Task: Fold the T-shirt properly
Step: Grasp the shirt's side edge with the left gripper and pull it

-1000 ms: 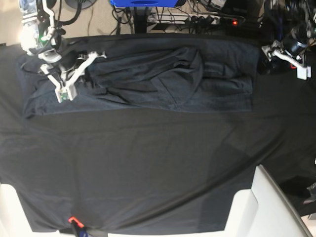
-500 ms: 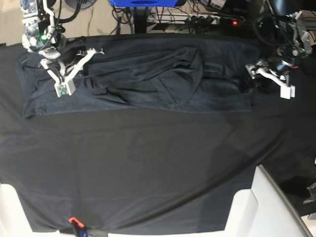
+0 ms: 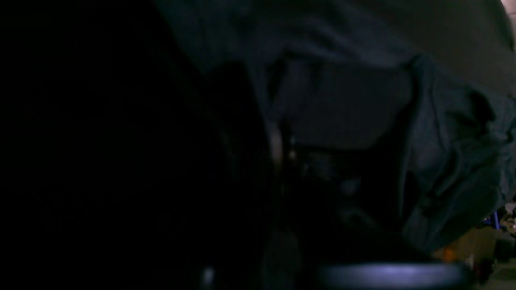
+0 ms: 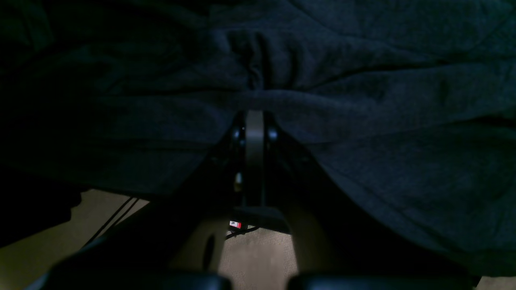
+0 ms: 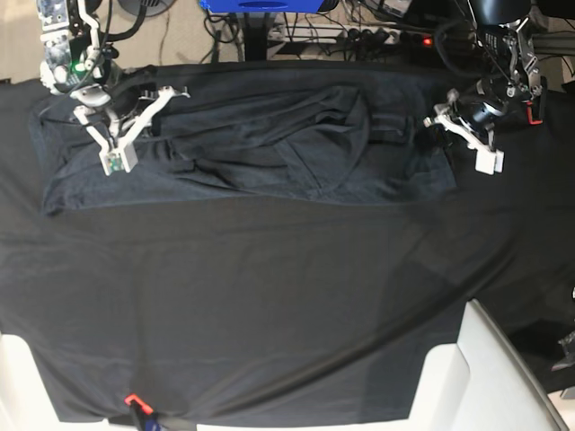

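T-shirt between right gripper, left gripper

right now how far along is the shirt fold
Early. Done: the T-shirt lies spread but rumpled along the table's far edge. In hand: the right gripper is pinching bunched fabric, and the left gripper is closing at the opposite end. Left: every actual fold.

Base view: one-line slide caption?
Both hands, right hand shut and left hand closing, on opposite ends of the T-shirt on dark cloth.
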Tool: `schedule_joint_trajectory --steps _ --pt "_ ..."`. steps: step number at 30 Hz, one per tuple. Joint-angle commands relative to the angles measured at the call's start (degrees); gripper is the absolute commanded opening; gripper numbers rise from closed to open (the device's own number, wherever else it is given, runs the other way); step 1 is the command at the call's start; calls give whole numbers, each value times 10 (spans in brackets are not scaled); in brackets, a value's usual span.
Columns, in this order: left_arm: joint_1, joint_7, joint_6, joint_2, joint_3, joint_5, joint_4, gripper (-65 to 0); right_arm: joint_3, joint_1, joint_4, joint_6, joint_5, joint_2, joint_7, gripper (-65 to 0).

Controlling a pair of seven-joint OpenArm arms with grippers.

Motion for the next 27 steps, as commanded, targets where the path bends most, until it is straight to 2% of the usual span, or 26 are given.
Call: schedule_joint_trajectory --steps 1,6,11,15,20,25,27 --pt "-6 18 5 -15 1 17 3 -650 1 -1 0 3 4 3 7 -650" --pt "-22 18 5 -63 -5 17 9 -650 1 -1 -24 3 4 3 8 -650" --pt "-17 19 5 -107 -74 18 10 -650 3 -2 -28 3 4 3 8 -650" --pt "18 18 5 -129 -96 18 39 -650 3 -2 -25 3 5 3 8 -650" --pt "81 19 5 -116 -99 19 159 -650 1 -1 -25 3 5 2 8 -650" --pt "121 23 5 -56 -81 19 305 -650 1 -1 -25 3 5 2 8 -650" --pt "135 32 37 -49 -37 19 350 -650 1 -1 -25 3 6 2 8 -650"
